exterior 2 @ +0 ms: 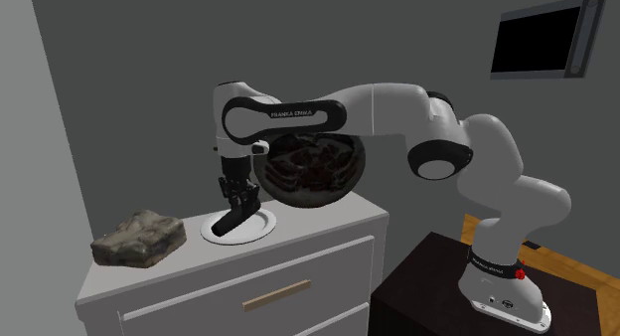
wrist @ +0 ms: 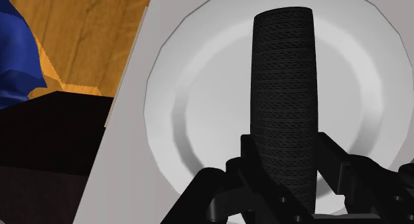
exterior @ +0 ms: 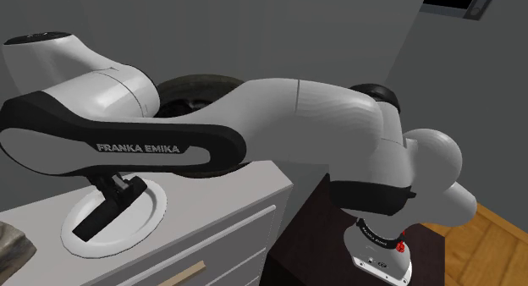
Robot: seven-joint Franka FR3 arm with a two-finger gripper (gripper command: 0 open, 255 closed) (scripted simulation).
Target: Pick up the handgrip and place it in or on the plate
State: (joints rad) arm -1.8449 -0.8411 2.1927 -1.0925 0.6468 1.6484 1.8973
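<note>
Gripper [wrist: 286, 164]: clenched on black ribbed handgrip [wrist: 284, 83], tilted over white plate [wrist: 199, 116] on white dresser [exterior: 233, 191].

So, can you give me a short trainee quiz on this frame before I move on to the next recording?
1. True or false: the gripper is shut on the black handgrip.
2. What lies right beneath the handgrip? A) the white plate B) the rocky lump C) the wooden floor
3. What colour is the drawer unit that the plate rests on?

Key: 1 true, its fingers clasp the handgrip. 2 A. 3 white.
</note>
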